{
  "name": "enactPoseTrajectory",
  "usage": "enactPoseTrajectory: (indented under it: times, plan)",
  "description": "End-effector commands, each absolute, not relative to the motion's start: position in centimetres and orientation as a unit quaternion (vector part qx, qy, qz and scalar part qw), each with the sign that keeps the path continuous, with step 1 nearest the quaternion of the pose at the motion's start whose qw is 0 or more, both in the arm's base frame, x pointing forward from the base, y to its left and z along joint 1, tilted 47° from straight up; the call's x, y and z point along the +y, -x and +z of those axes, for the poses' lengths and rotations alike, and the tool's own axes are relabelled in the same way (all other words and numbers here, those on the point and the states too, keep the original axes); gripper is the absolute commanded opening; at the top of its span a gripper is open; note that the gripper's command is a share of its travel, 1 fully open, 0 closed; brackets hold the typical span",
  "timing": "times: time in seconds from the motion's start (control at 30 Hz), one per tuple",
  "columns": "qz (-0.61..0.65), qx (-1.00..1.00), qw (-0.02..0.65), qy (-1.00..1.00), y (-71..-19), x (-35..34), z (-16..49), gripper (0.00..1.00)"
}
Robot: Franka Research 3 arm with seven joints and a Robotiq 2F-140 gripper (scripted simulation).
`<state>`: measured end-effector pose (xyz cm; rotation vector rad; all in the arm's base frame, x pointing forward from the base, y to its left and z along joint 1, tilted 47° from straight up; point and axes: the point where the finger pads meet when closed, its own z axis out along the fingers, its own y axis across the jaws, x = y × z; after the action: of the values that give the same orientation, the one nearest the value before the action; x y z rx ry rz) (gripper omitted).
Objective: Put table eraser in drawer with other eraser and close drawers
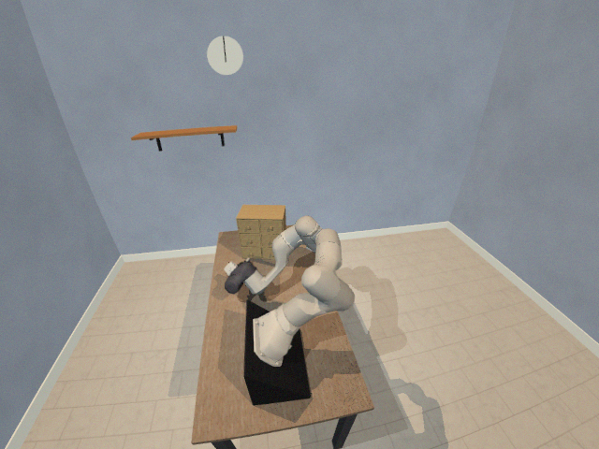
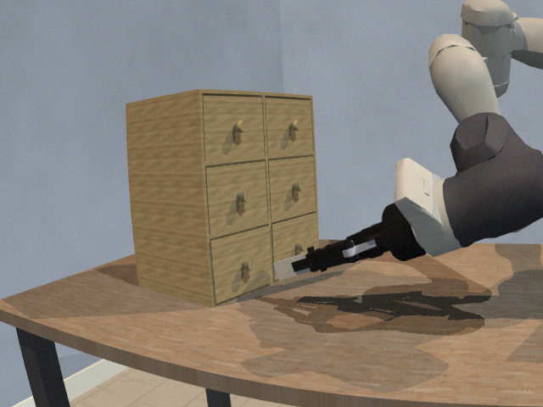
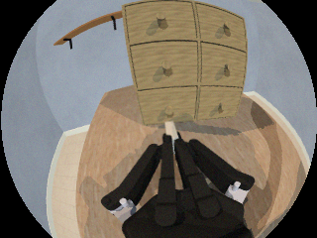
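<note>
The wooden chest [image 1: 263,211] [image 2: 169,188] stands upright at the far end of the table. Its drawer fronts look flush in the exterior view and the wrist view, three rows in two columns. My gripper [image 2: 285,267] [image 3: 169,128] is shut on a pale eraser, which sticks out beyond the black fingertips. It points at the chest low down, a small gap in front of the bottom left drawer [image 2: 226,258] [image 3: 154,106] and just below its knob in the wrist view. The other eraser doesn't show in any view. The drawers' insides are hidden.
The table [image 1: 217,386] [image 2: 153,328] [image 3: 99,149] carries the chest and the black block [image 1: 278,386] under the arm's base. The chest's left side is near the table's left edge. A wall shelf [image 1: 183,132] [image 3: 89,27] hangs high up, well clear of the arm.
</note>
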<state>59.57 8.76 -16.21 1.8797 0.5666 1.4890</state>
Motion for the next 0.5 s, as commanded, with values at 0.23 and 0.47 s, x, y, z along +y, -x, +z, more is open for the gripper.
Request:
enactPoseTrajectory:
  times: [0.23,0.47]
  plan:
    - [0.576,0.21,0.332,-0.717,-56.0,13.1,-12.0,0.0]
    - [0.576,0.21,0.332,-0.717,-54.0,15.5,-9.9,0.0]
